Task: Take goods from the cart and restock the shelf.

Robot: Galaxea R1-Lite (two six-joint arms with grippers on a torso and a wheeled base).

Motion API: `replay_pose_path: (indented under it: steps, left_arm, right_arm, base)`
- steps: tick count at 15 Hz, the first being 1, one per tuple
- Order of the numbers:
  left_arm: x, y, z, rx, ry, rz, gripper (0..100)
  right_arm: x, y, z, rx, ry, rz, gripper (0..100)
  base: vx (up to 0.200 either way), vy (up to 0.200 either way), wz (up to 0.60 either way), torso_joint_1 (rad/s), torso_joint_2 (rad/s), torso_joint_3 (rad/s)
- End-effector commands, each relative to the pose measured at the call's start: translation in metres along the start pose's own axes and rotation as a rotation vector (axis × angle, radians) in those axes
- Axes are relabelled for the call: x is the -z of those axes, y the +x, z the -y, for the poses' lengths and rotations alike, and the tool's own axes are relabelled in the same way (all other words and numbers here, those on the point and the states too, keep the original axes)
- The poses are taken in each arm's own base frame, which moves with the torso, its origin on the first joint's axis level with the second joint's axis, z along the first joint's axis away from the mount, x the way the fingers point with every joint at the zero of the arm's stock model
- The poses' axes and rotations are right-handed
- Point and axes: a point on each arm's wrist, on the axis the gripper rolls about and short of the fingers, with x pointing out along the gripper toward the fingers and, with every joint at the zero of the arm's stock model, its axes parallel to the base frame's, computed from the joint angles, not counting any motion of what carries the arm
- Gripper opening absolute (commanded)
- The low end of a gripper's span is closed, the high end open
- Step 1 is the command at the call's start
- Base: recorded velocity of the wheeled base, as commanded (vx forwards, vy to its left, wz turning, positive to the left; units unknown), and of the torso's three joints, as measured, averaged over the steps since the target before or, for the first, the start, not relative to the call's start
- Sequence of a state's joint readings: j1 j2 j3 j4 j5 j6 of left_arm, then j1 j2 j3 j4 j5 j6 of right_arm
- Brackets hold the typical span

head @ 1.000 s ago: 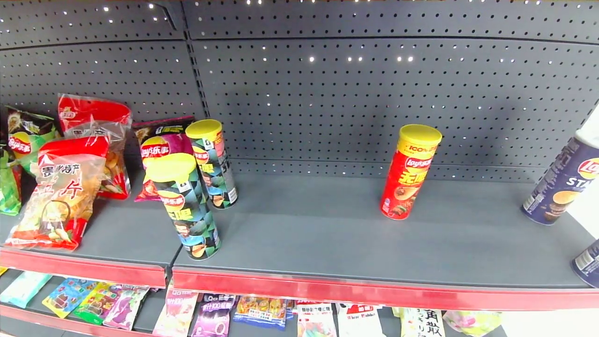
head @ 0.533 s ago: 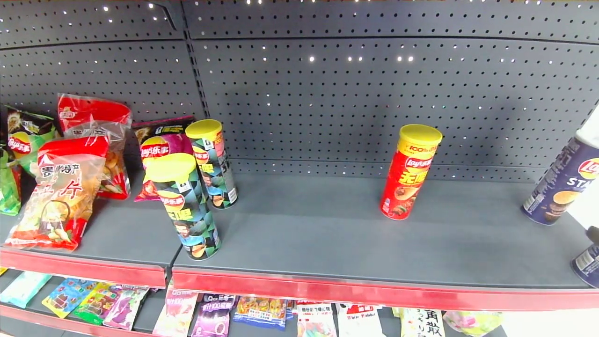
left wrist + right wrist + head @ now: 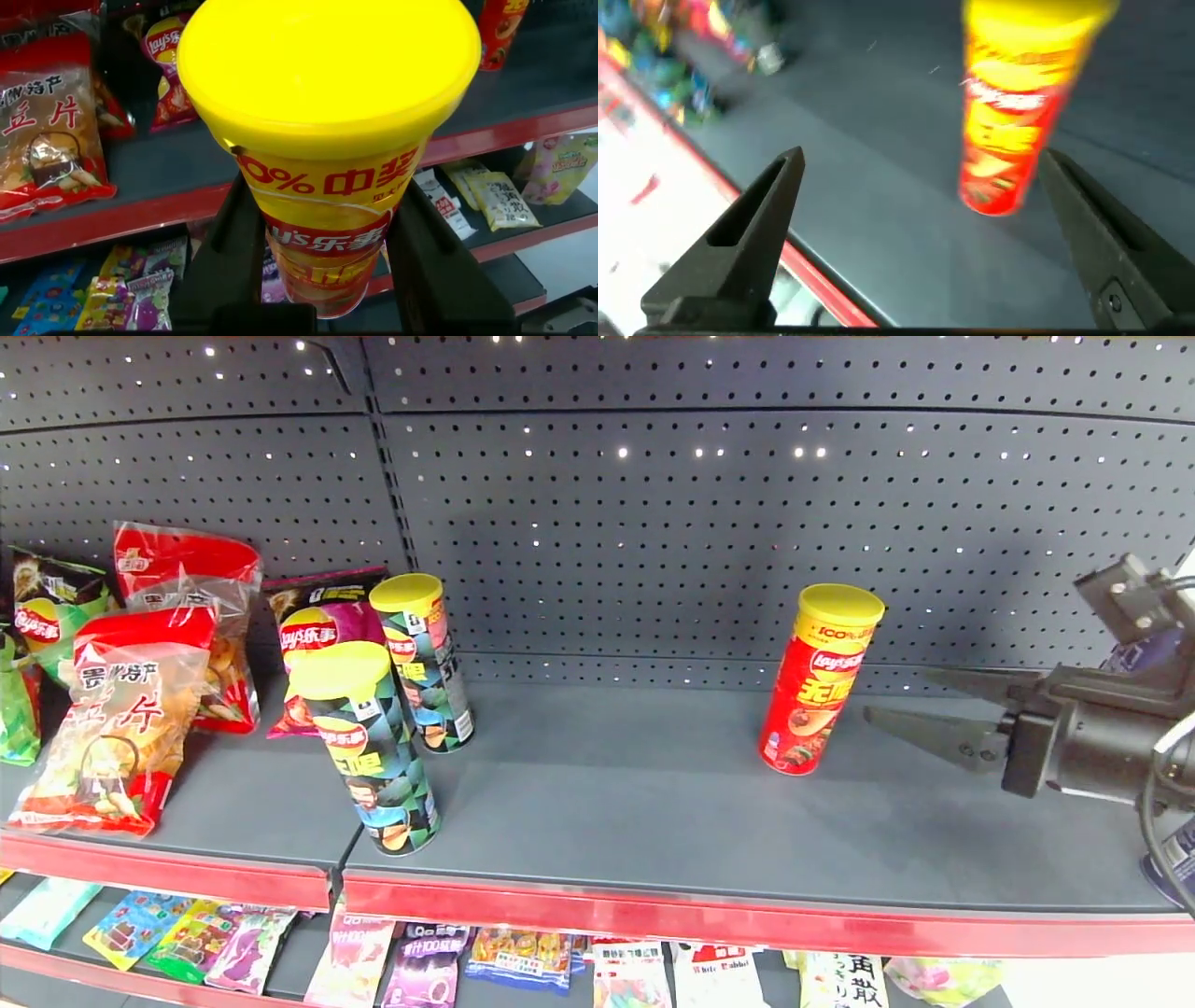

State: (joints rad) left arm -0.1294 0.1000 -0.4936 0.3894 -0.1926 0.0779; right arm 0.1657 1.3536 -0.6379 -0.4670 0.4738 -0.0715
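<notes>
- Head view: right hand (image 3: 898, 694), fingers apart, is just beside the upright yellow-lidded red cardboard tube (image 3: 820, 679) on the grey shelf (image 3: 607, 803); a brush could topple it.
- Left hand (image 3: 327, 224) clamps a second red tube (image 3: 327, 112); it may slip.

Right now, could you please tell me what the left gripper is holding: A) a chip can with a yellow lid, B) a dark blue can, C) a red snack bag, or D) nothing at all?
A: the left wrist view shows the left gripper closed around the red body of a chip can with a yellow lid.
</notes>
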Motion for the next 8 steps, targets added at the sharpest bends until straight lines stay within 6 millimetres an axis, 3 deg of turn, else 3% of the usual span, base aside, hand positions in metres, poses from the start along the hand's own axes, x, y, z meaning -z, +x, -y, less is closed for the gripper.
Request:
replay_pose_path:
  steps: [1,3,8]
  left_arm:
    - [-0.001,0.001,0.0,0.001,0.0,-0.004,0]
    - [-0.001,0.0,0.0,0.0,0.0,-0.003,0]
    - [-0.001,0.001,0.0,0.0,0.0,-0.003,0]
  right_arm:
    - [0.013,0.027,0.024,-0.012,0.014,-0.072,100]
    - [0.014,0.037,0.048,-0.012,-0.058,-0.072,100]
    - [0.016,0.04,0.071,-0.033,-0.059,-0.062,100]
  base:
    - [0.0,0.0,0.0,0.0,0.0,0.0]
    - [0.0,0.0,0.0,0.0,0.0,0.0]
    - [0.0,0.0,0.0,0.0,0.0,0.0]
